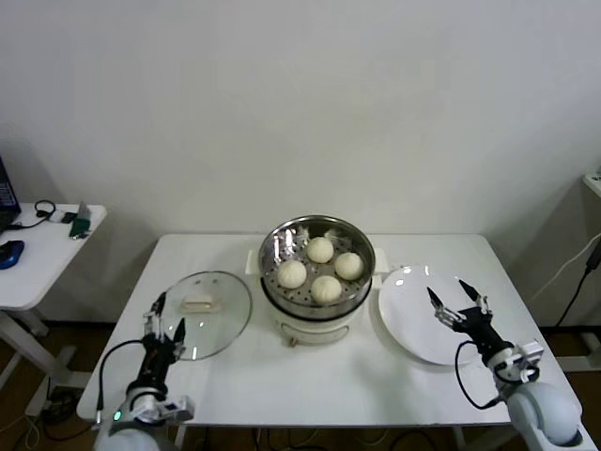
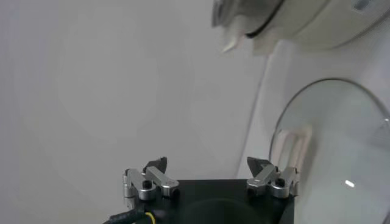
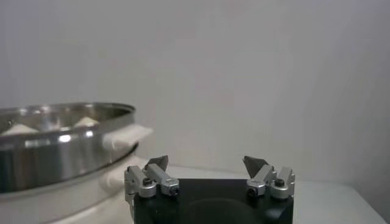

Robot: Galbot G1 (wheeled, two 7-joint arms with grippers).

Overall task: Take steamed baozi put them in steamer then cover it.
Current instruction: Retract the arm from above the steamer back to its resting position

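One cover (image 1: pixel 203 314) handle (image 1: pixel 199 303) lying crosswise.

Looked over all three views and honestly there's nothing readable anywhere, no labels, brand marks, numbers or signs on anything in view.

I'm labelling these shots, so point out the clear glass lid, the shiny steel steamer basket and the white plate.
clear glass lid (image 1: pixel 225 315): head view, bare glass.
shiny steel steamer basket (image 1: pixel 278 246): head view, inner wall.
white plate (image 1: pixel 406 305): head view, bare surface.
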